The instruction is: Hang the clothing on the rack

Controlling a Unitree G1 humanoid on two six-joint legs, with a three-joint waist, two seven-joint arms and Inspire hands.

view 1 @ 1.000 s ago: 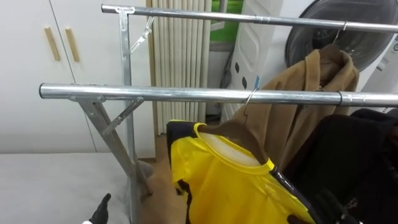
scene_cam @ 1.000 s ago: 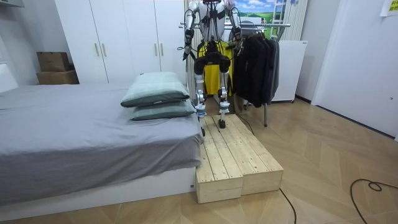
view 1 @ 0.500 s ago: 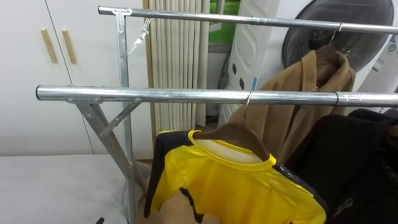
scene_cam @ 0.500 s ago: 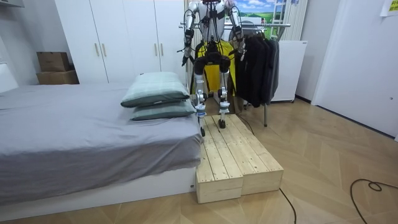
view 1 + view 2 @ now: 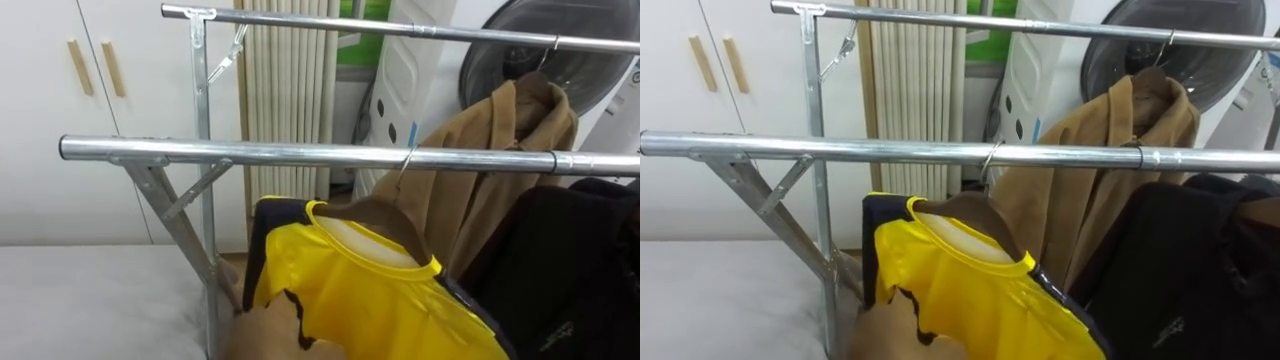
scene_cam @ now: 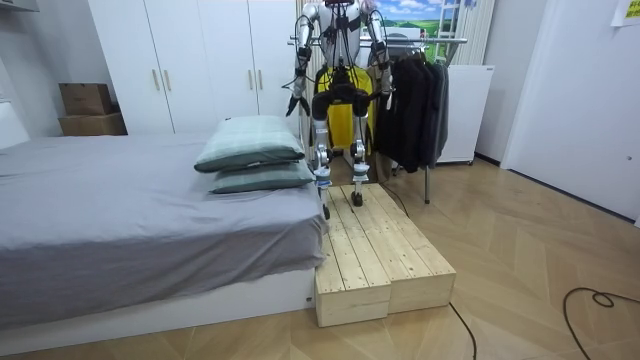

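The robot stands on a wooden platform (image 6: 375, 240), facing the steel clothes rack (image 5: 300, 153). The yellow shirt (image 5: 370, 300) hangs on the front rail of the rack, and a brown coat (image 5: 500, 150) hangs behind it on the rear rail. The shirt looks light, soft and smooth, so it may slip. It is better to take it by the wooden hanger (image 5: 390, 215), just under the hook (image 5: 404, 168). The left hand (image 6: 290, 103) and the right hand (image 6: 385, 95) are low at the robot's sides. They are open and grip nothing.
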